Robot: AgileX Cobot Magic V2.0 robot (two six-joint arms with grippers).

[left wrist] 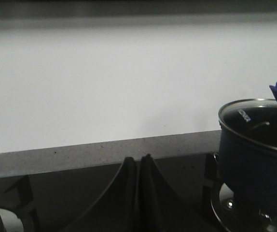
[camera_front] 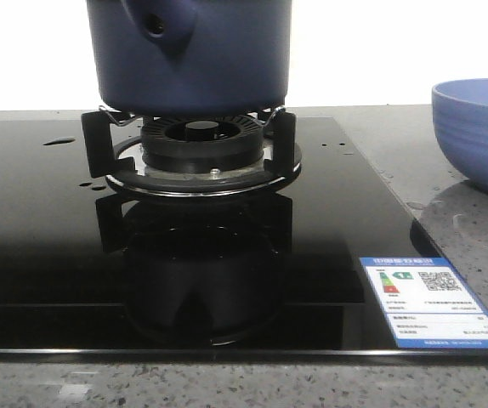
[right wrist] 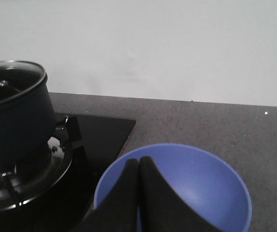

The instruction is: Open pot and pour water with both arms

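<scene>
The pot [camera_front: 191, 55], dark navy and matte, stands on the burner grate [camera_front: 189, 149], glass lid [right wrist: 13, 77] still on. Both arms' fingers [left wrist: 138, 193] [right wrist: 139, 193] are clenched and empty. Beside the pot, the blue bowl [camera_front: 479, 132] waits; lifting the lid one-sidedly might tip the pot or spill water.

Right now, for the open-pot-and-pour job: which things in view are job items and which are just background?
Job items:
- pot, on the burner, glass lid on
- blue bowl, on the counter beside the hob, empty, likely the pour target
- left end effector and right end effector, both shut, holding nothing

Background:
- burner
- black glass hob
- energy label
- water drops on the hob
</scene>
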